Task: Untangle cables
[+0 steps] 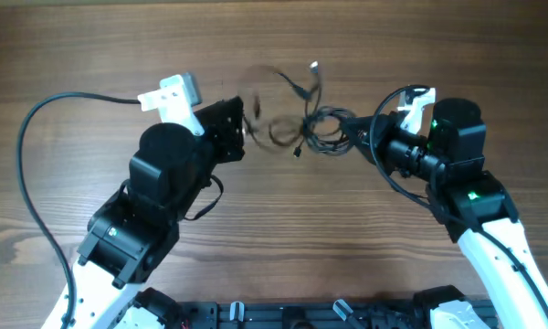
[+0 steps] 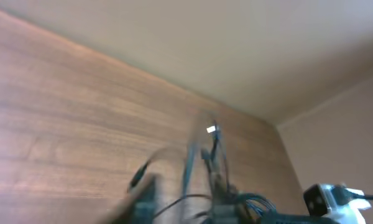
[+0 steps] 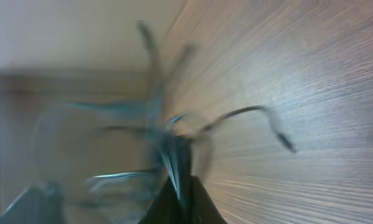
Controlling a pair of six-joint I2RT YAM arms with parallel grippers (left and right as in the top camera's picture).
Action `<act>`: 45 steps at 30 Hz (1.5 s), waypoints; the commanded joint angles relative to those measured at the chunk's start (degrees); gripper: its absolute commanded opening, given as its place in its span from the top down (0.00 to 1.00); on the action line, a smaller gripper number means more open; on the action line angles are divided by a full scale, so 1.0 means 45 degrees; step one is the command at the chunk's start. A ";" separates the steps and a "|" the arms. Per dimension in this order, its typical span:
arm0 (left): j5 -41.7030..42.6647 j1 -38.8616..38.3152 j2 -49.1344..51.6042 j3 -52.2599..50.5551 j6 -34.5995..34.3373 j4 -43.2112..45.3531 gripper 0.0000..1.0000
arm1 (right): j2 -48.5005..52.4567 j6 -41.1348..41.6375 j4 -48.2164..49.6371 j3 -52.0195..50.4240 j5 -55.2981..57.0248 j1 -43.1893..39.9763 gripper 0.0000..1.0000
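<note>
The cables [image 1: 315,123] are thin black cords in a tangle held in the air above the wooden table, between my two grippers. One plug end [image 1: 314,66] sticks out at the far side. My right gripper [image 1: 361,137] is at the tangle's right edge. In the right wrist view its fingers [image 3: 180,186] are pressed together on a bunch of strands [image 3: 158,134], which are blurred. My left gripper [image 1: 247,123] is at the tangle's left edge. In the left wrist view its fingers [image 2: 183,208] stand apart, with blurred strands [image 2: 202,155] running between them.
A thick black camera cable [image 1: 36,137] loops over the table left of my left arm. Another curls round my right wrist [image 1: 384,155]. The table's far edge and a wall [image 2: 236,50] show in the left wrist view.
</note>
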 commanded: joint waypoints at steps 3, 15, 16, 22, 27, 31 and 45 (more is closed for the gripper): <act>-0.0748 0.0068 -0.0321 0.0102 -0.0117 -0.1171 0.28 | -0.0063 0.0457 0.1200 0.0141 0.0058 -0.0049 0.96; 0.5493 0.0068 -0.0121 0.0102 0.6343 -0.1277 0.00 | -0.0058 -0.1695 0.5163 0.0141 -0.3871 -0.0049 0.96; 0.4983 0.0068 -0.0044 0.0097 0.6343 -0.1292 0.00 | -0.0058 -0.1894 0.5314 0.0141 -0.4177 -0.0049 0.96; 0.5008 0.0068 0.1292 0.0102 0.6382 -0.1146 0.16 | -0.0058 -0.2302 0.6547 0.0141 -0.5605 -0.0049 0.96; 0.5731 0.0068 0.1370 0.0102 0.6377 0.0024 0.96 | -0.0058 -0.2608 0.6358 0.0136 -0.5391 -0.0049 0.95; 0.5731 0.0068 0.1292 0.0102 0.6237 0.0049 0.96 | -0.0058 -0.3400 0.4425 0.0141 -0.3842 -0.0049 0.96; 0.0102 0.0068 -0.1083 0.0102 -0.1457 0.0423 0.96 | -0.0058 -0.4182 0.3099 0.0141 -0.2618 -0.0049 0.96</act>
